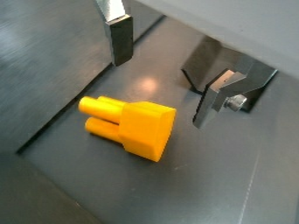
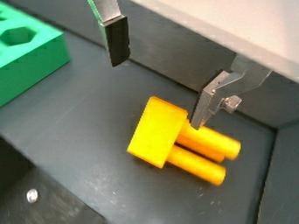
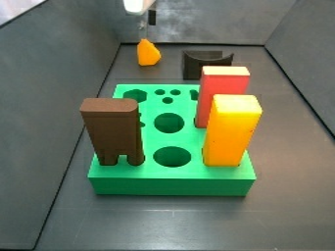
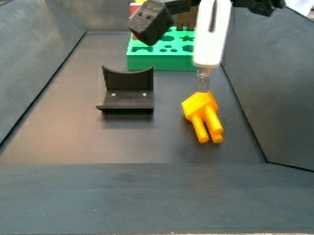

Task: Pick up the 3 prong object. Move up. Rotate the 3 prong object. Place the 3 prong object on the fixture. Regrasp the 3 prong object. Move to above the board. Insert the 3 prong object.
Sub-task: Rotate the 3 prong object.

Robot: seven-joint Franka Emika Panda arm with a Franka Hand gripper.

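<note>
The 3 prong object (image 1: pixel 128 129) (image 2: pixel 176 140) is a small yellow-orange piece lying on its side on the dark floor; both side views show it too (image 3: pixel 148 52) (image 4: pixel 203 115). My gripper (image 1: pixel 163 74) (image 2: pixel 162 74) hangs open just above it, with nothing between the fingers (image 1: pixel 119 39). In a side view the gripper (image 4: pixel 204 81) reaches down to just over the piece. The dark fixture (image 4: pixel 125 90) (image 3: pixel 206 62) stands beside the piece. The green board (image 3: pixel 170 147) (image 4: pixel 166 50) lies further off.
On the board stand a tall brown two-legged block (image 3: pixel 112 127), a red block (image 3: pixel 222 90) and a tall yellow-orange block (image 3: pixel 232 127). Sloping grey walls (image 4: pixel 37 83) close in the floor on both sides.
</note>
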